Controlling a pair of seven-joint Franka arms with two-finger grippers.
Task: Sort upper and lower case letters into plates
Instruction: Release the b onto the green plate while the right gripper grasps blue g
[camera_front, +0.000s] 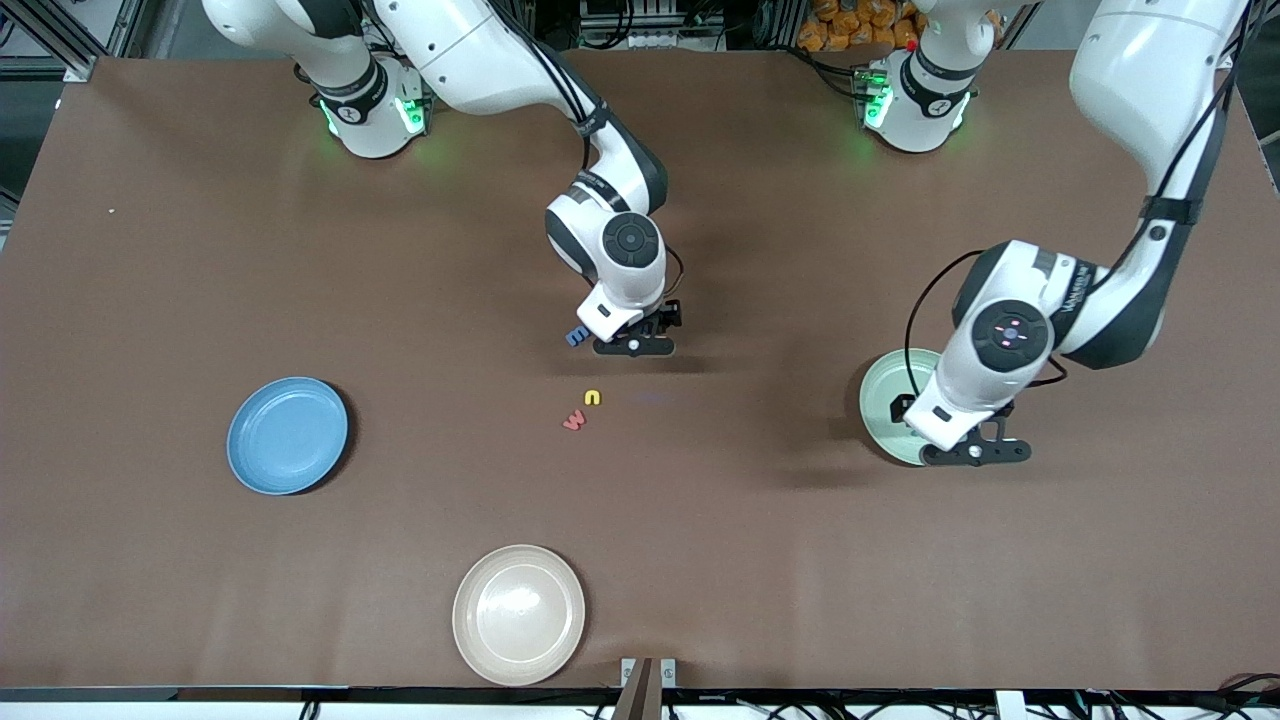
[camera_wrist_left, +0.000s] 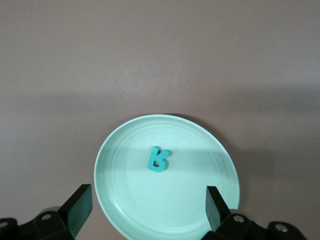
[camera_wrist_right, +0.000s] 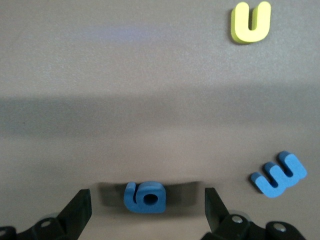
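Left wrist alone shows teal letter (camera_wrist_left: 159, 159) in mint plate (camera_wrist_left: 220, 155).

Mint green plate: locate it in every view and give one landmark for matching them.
Front view: the mint green plate lies toward the left arm's end of the table, partly hidden under the left gripper.
Left wrist view: the plate lies below the open fingers, with a teal letter in it.
Right wrist view: not in it.
Shared landmark: the left gripper over the plate.
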